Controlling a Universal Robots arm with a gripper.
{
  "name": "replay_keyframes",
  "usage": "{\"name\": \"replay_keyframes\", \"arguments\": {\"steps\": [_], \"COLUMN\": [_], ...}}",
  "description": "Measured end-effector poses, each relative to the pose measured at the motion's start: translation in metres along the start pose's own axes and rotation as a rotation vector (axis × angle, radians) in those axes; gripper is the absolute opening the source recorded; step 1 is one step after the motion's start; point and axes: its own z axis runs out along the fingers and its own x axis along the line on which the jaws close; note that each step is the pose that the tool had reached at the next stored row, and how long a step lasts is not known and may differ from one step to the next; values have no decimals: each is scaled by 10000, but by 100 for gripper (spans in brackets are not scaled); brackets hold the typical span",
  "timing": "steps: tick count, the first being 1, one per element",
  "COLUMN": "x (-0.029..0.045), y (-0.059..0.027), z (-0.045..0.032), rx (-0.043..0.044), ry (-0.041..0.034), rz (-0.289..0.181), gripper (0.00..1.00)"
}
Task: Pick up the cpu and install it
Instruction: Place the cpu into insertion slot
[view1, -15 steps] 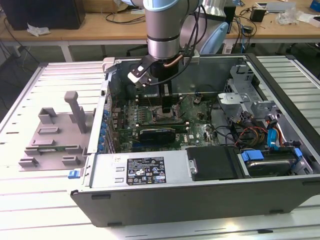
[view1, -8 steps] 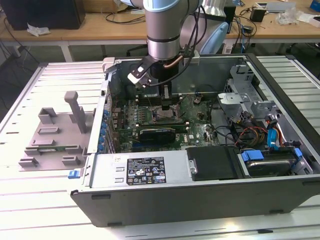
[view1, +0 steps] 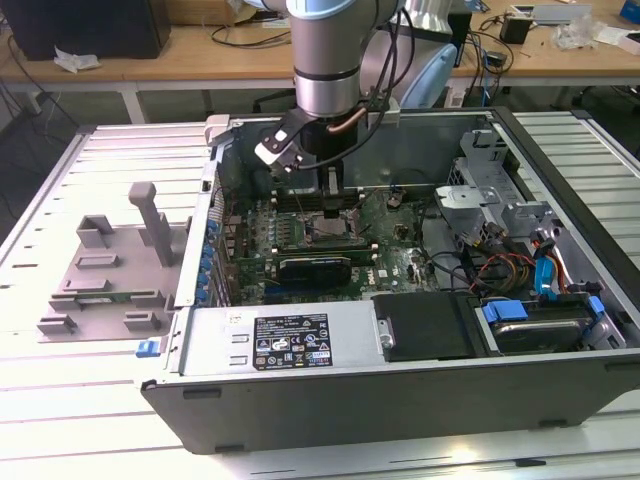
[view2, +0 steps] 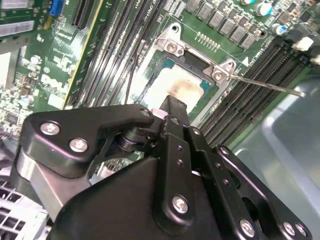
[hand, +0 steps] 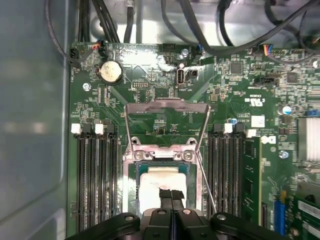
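Silver-topped flat square cpu (hand: 159, 181) (view2: 172, 82), one, lies seated in the one metal-framed socket (hand: 160, 154) on the green motherboard (hand: 150, 95), inside the open dark grey computer case (view1: 400, 410). One black gripper (hand: 172, 193) (view2: 175, 104) (view1: 333, 188) on the single grey arm hangs right over the cpu. Its two fingers (hand: 165, 194) are together, tips just above or on the silver top; contact cannot be told. One metal load frame (hand: 167, 106) is swung open beside the socket, and two thin metal levers stand free. Two banks of black memory slots (hand: 97, 175) flank the socket. One round silver coin battery (hand: 110, 72). One black printed label (view1: 291, 342) sits on the silver power supply cover. One grey plastic fixture (view1: 110, 270) sits on the table at the exterior view's left
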Motion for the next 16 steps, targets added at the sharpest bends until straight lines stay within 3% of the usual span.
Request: {"name": "replay_keyframes", "arguments": {"steps": [6, 16], "x": [-10, -10], "y": [11, 11], "z": [-247, -255], "rx": [1, 0], "ry": [0, 0], "rz": [0, -1], "gripper": [11, 11]}}
